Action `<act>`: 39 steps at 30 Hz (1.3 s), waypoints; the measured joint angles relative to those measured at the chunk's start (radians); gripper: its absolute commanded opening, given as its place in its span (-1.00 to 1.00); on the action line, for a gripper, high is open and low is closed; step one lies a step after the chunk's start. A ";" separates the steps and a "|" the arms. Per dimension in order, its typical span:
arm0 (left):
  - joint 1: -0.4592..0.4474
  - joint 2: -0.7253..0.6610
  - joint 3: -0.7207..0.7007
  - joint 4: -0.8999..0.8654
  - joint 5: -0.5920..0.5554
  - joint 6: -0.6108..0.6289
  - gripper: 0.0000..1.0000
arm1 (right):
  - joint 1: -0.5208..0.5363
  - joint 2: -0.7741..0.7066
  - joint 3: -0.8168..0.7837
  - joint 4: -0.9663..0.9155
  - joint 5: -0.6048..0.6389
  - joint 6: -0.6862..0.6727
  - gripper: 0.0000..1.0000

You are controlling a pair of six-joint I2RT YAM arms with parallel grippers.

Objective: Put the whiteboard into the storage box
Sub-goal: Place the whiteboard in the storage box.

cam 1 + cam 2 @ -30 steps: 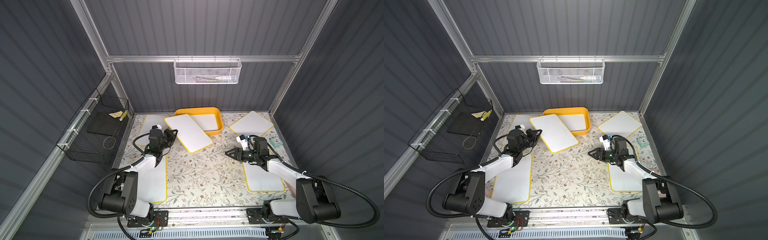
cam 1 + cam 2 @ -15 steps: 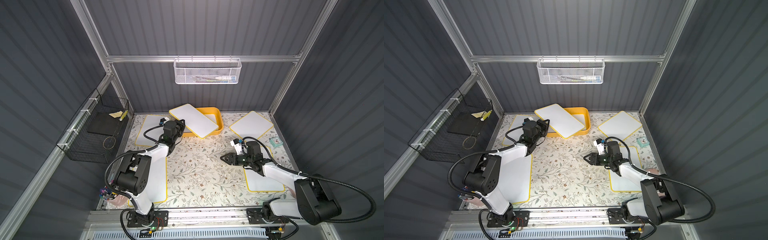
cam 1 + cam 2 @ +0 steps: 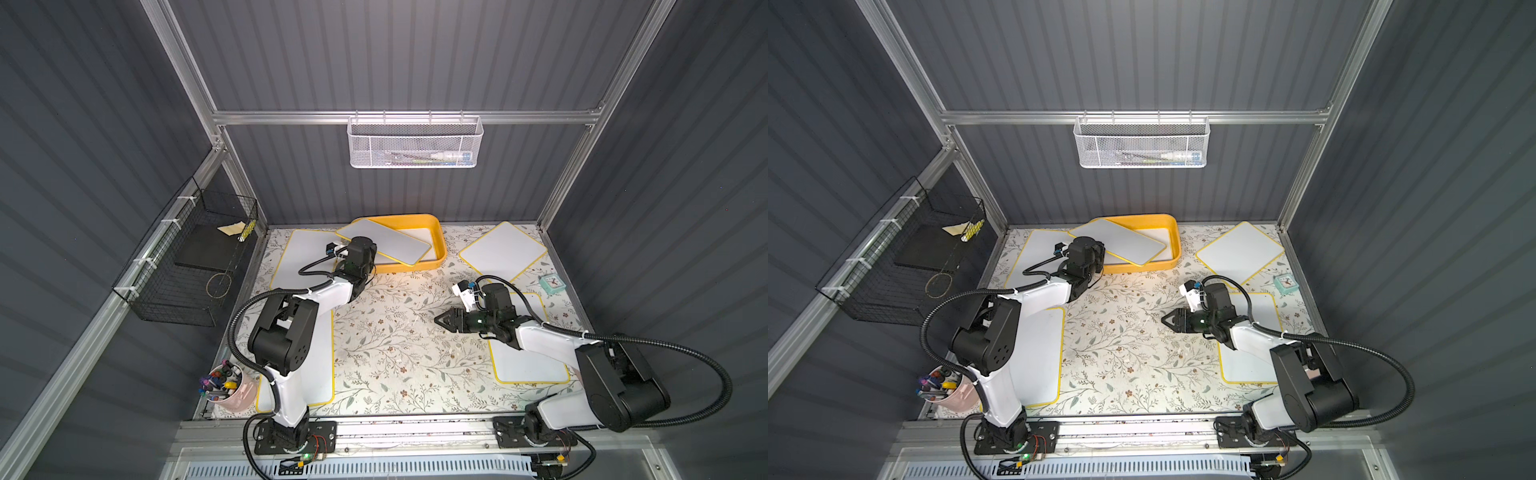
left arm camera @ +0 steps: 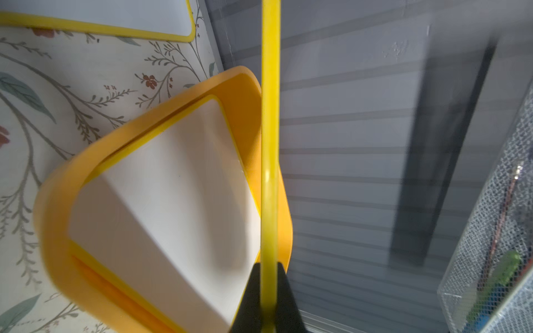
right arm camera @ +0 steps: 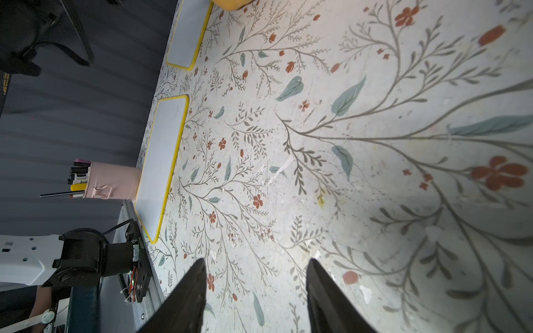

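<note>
Covering the work area, the floral-patterned table (image 3: pixel 386 345) is carrying the storage box (image 3: pixel 411 267) at its far edge, close to the back wall. The whiteboard (image 3: pixel 386 243) is hanging aslant over the open top of the storage box in both top views, white face upward, with one end projecting past the box rim on the left arm's side; whether its underside is touching the rim cannot be determined. A second board (image 4: pixel 161 187) is lying flat on the box floor, as the left wrist view is showing. The left pincer (image 4: pixel 269 268) is pinching the yellow edge of the whiteboard, with its jaws pressing against both faces of the board, and is sitting at the near corner of the box on the left arm's side. The right pincer (image 3: pixel 441 321) is hovering above bare table near the centre, well apart from the storage box, with its jaws standing spread and gripping nothing.
</note>
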 measured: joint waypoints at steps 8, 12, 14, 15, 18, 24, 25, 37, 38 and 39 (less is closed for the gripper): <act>-0.066 0.064 0.090 -0.080 -0.141 -0.018 -1.00 | 0.000 0.000 0.006 -0.011 0.008 -0.010 0.13; -0.102 0.098 0.138 -0.109 -0.223 -0.024 -1.00 | 0.000 0.000 0.011 -0.015 0.015 -0.015 0.13; -0.116 0.119 0.174 -0.124 -0.256 -0.030 -1.00 | 0.000 0.000 0.011 -0.015 0.016 -0.015 0.13; -0.124 0.130 0.192 -0.124 -0.274 -0.033 -1.00 | 0.000 0.000 0.011 -0.015 0.016 -0.015 0.13; -0.134 0.159 0.231 -0.124 -0.307 -0.048 -1.00 | 0.000 0.000 0.011 -0.015 0.017 -0.015 0.13; -0.159 0.217 0.282 -0.133 -0.365 -0.111 -1.00 | 0.000 0.000 0.012 -0.015 0.018 -0.015 0.13; -0.164 0.223 0.284 -0.140 -0.378 -0.117 -1.00 | 0.000 0.000 0.012 -0.014 0.018 -0.015 0.13; -0.193 0.253 0.302 -0.124 -0.498 -0.173 -1.00 | 0.001 0.000 0.012 -0.013 0.011 -0.014 0.13; -0.195 0.260 0.306 -0.124 -0.504 -0.175 -1.00 | 0.001 0.000 0.012 -0.013 0.010 -0.014 0.13; -0.196 0.268 0.310 -0.125 -0.508 -0.179 -1.00 | 0.001 0.000 0.011 -0.012 0.010 -0.014 0.13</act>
